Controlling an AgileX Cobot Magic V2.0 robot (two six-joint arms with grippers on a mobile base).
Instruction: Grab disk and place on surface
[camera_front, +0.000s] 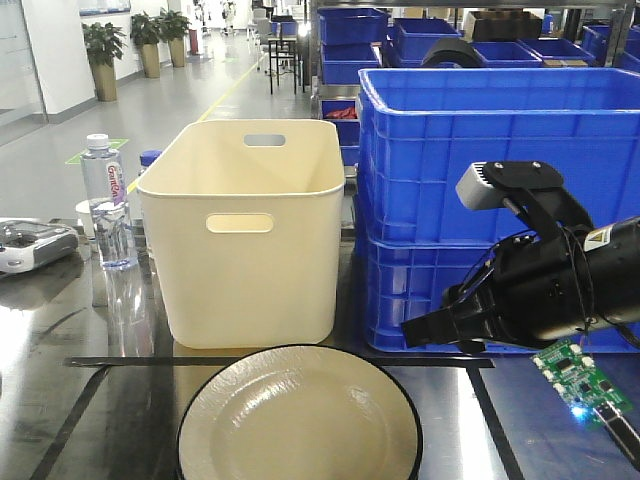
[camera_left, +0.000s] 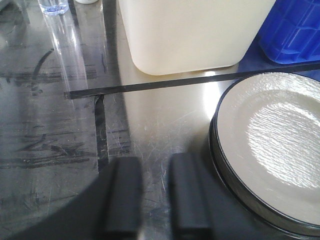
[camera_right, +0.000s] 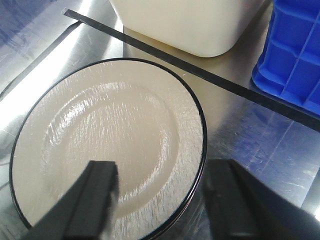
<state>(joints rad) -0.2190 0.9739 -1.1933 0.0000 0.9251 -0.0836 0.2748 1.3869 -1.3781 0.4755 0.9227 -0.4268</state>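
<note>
The disk is a cream plate with a black rim (camera_front: 298, 415) (camera_left: 275, 145) (camera_right: 100, 140), lying flat on the dark glossy surface (camera_front: 90, 400) (camera_left: 50, 135) (camera_right: 250, 125). My right gripper (camera_front: 430, 330) (camera_right: 162, 170) is open and hangs well above the plate's right rim. One finger is over the plate's inside and the other is outside the rim. My left gripper (camera_left: 156, 165) is open by a narrow gap with nothing between its fingers. It hovers high over the surface, just left of the plate, and is out of sight in the front view.
A cream bin (camera_front: 250, 230) stands right behind the plate, with stacked blue crates (camera_front: 480, 130) to its right. A water bottle (camera_front: 108, 205) and a grey device (camera_front: 30, 245) sit at the left. Black tape lines (camera_front: 130, 361) cross the surface. A green circuit board (camera_front: 580, 385) hangs under the right arm.
</note>
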